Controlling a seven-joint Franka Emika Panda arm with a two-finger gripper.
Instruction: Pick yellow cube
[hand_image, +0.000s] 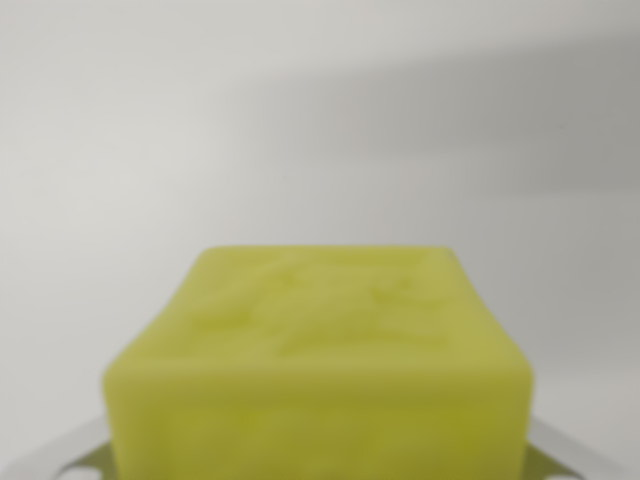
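Though the whole wrist view is soft and out of focus, we can see the yellow cube (318, 370) filling the lower middle of the picture, very close to the camera. Its top face shows faint raised marks, too blurred for us to read. Its near face runs out of the bottom edge of the view, so we cannot see what the cube rests on or whether it rests on anything at all.

At the bottom corners, on either side of the cube, we see pale metallic parts of the tool (320, 470): one sliver at the wrist view's left (60, 458) and another at the wrist view's right (565, 455). Each seems to carry a rounded opening or slot, tinted greenish by the cube's reflection. Both pieces sit right against the cube's lower sides, but the cube hides the fingertips themselves, and we cannot tell whether the tool is clamped on the cube, merely standing around it, or spread wide.

Behind the cube, a plain pale grey surface (300, 120) takes up the far part of the view. A broad, darker band of shadow slants across its upper right, while the left stays lighter. We cannot tell whether this surface is a bench top or a wall.
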